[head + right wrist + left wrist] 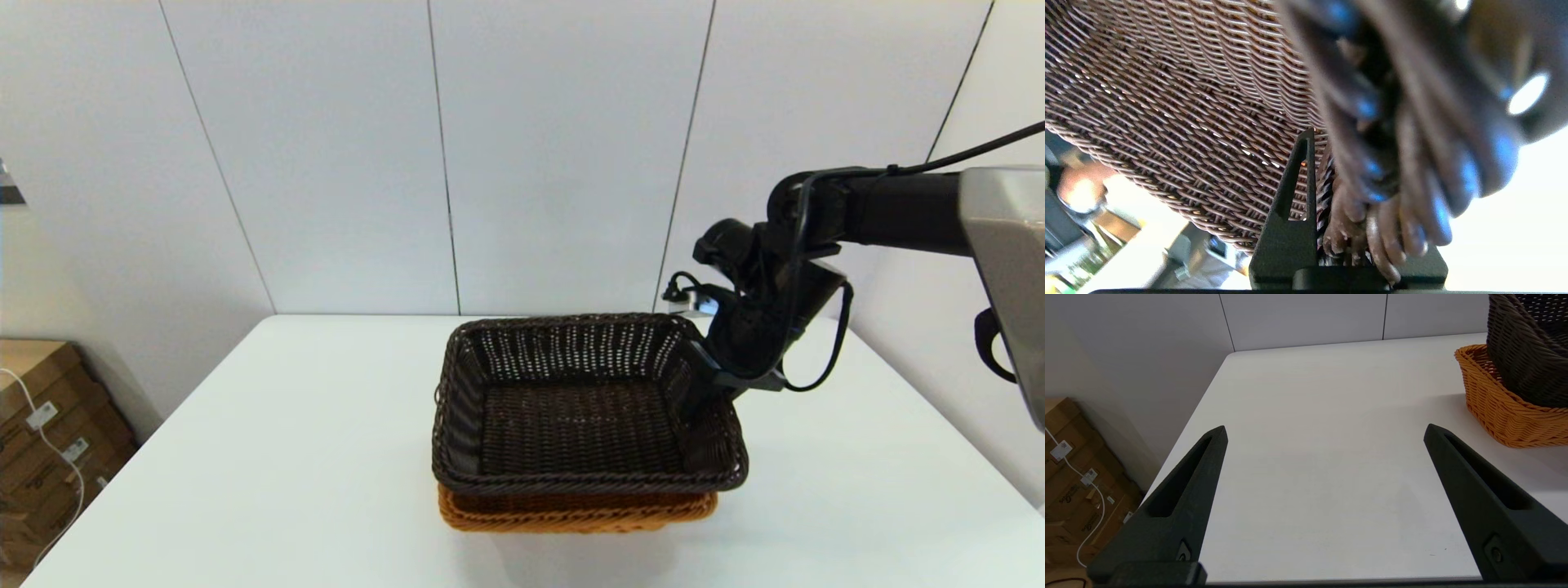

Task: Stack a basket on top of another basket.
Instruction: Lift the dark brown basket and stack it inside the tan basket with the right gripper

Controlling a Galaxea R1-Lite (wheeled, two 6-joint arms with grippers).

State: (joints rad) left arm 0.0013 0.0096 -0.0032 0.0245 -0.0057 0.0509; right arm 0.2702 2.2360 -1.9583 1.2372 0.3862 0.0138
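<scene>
The dark brown basket (pixel 580 408) sits over the orange-tan basket (pixel 571 513), whose front rim shows just beneath it. In the left wrist view the dark basket (pixel 1527 347) is tilted, with its lower part inside the orange-tan basket (pixel 1498 404). My right gripper (pixel 706 384) is shut on the dark basket's right rim. The right wrist view shows one finger inside the wall against the weave (pixel 1188 102), and the braided rim fills the right gripper (pixel 1327 171). My left gripper (pixel 1327 428) stands open and empty over the table, to the left of the baskets.
The white table (pixel 245 449) ends at a panelled wall behind the baskets. Cardboard boxes (pixel 41 425) with a white cable stand on the floor beyond the table's left edge, and the left wrist view shows these boxes (pixel 1069 486) too.
</scene>
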